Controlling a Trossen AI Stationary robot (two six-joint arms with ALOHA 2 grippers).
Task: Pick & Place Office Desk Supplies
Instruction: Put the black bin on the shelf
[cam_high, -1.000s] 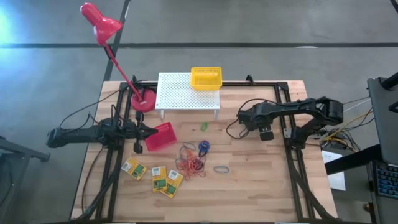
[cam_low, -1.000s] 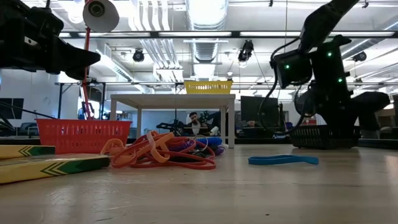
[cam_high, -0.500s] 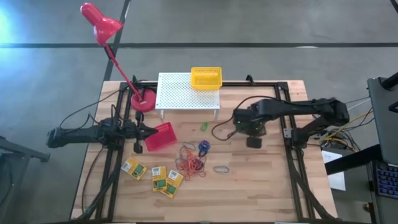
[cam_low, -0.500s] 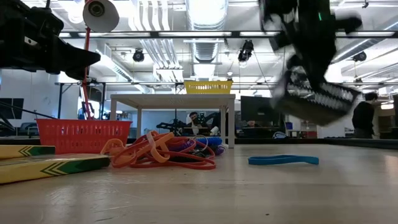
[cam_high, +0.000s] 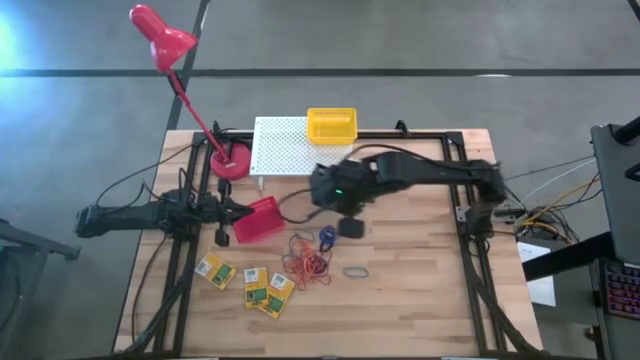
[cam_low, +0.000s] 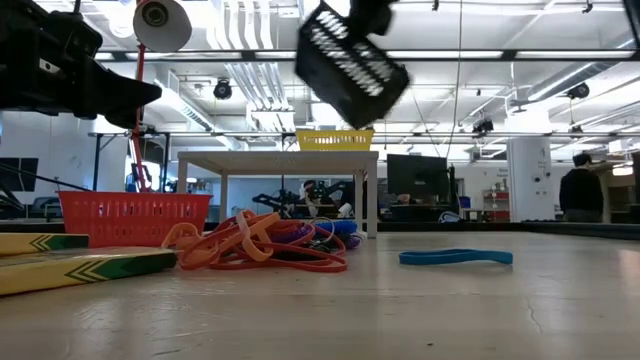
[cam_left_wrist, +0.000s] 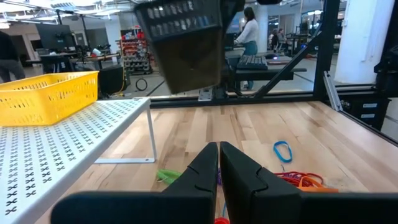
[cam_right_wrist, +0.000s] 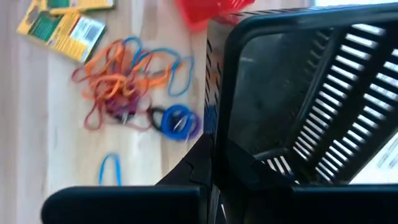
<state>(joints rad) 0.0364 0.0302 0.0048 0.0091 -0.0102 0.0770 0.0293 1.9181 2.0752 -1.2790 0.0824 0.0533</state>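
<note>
The right tool (cam_high: 345, 208) hangs above the middle of the wooden bench (cam_high: 420, 290), clenched on the wall of a small black perforated plastic basket (cam_low: 350, 62), which it carries tilted in the air, clear of the surface. In the high view that basket (cam_high: 351, 228) shows just below the arm's wrist, near the front edge of the white perforated metal rack (cam_high: 290, 150). A small yellow plastic basket (cam_high: 331, 125) stands on the rack's far right corner.

The left tool (cam_high: 228, 212) waits at the bench's left side with its two dark fingers (cam_left_wrist: 242, 174) pressed together, grasping nothing. Just beside it sits a small red plastic basket (cam_high: 260, 219).

On the bench below the carried basket lies a tangle of thin orange-red rubber bands (cam_high: 308, 264), with a blue ring (cam_high: 327, 237) touching its upper edge and a separate loose blue band (cam_low: 455, 257) lying a little to the right. Three small flat yellow-and-green boxes (cam_high: 245, 284) lie near the front left, apart from the tangle. A small green piece (cam_left_wrist: 168, 176) lies by the rack's leg.
</note>
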